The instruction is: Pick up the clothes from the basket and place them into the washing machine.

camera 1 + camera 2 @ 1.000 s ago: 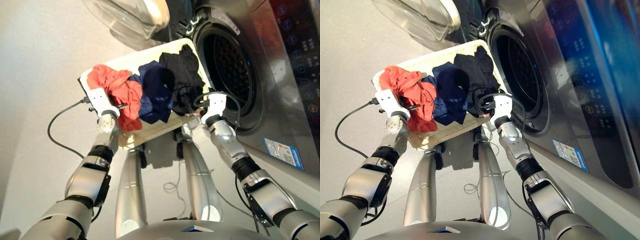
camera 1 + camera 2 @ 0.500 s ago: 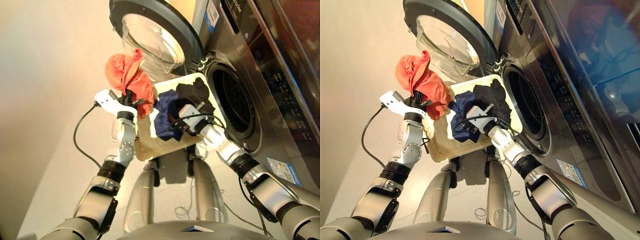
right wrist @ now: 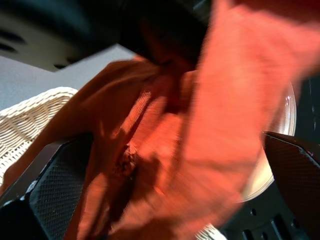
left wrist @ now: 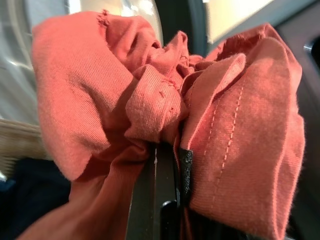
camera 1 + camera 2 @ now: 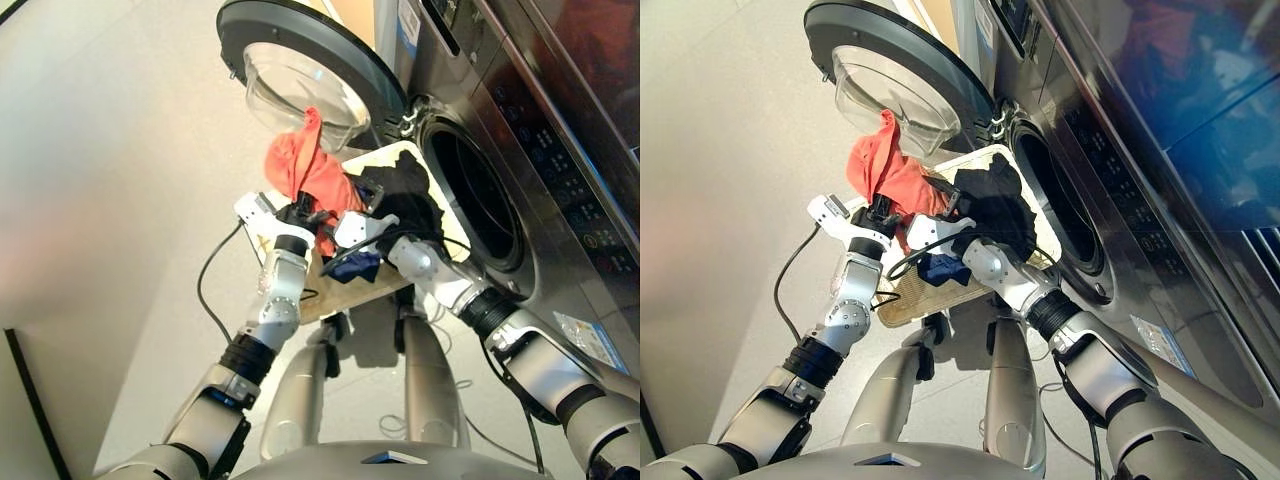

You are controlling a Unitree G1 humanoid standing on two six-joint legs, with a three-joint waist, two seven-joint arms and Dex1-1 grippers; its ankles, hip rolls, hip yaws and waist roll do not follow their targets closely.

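My left gripper (image 5: 302, 210) is shut on the orange-red garment (image 5: 305, 170), which is bunched up and lifted above the left end of the cream wicker basket (image 5: 405, 150). In the left wrist view the orange cloth (image 4: 165, 100) fills the picture over one black finger (image 4: 155, 200). My right gripper (image 5: 330, 222) is open beside it, its fingers (image 3: 55, 190) spread either side of the hanging orange cloth (image 3: 200, 125). A black garment (image 5: 400, 190) and a navy garment (image 5: 350, 266) lie in the basket. The washing machine's drum hole (image 5: 480, 200) gapes just right of the basket.
The porthole door (image 5: 300, 70) stands swung open behind and above the lifted garment. A black cable (image 5: 205, 295) loops off my left wrist over the pale floor. My own legs (image 5: 330, 355) are below the basket.
My left gripper has carried the orange-red garment to the right, closer to the machine. My right gripper has moved left off the navy garment up to the orange cloth. The view has shifted too.
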